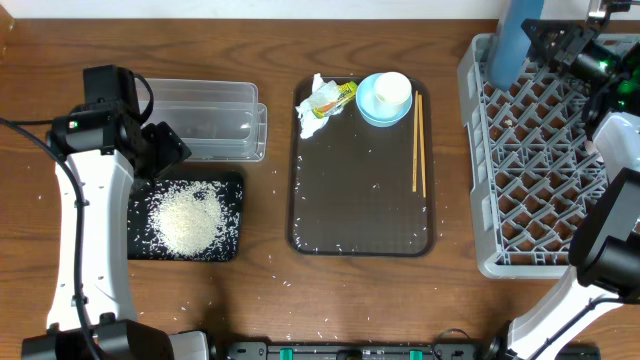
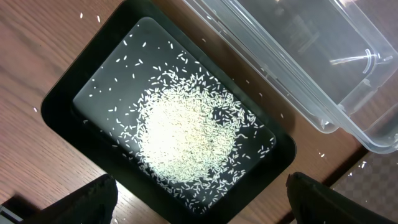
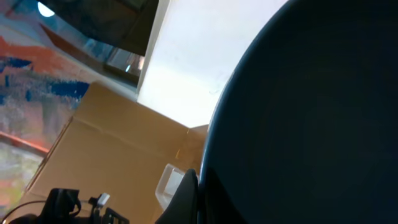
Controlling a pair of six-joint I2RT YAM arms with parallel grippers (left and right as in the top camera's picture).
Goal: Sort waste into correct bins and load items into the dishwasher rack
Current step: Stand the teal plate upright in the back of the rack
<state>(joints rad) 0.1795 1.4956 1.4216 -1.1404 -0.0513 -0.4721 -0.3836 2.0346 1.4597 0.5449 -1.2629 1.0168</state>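
I'm counting one clear tub, one black tray, one brown serving tray and one grey rack. I'm also seeing one dark-blue bowl, one light-blue bowl, one white cup, two chopsticks, one tissue, one yellow wrapper and one rice heap, plus stray grains I'm not even trying to count. Two robot arms are showing.

We find rice in the shallow tray by the desk's left edge, the tub behind it, serving tray mid-desk, rack at the right edge.
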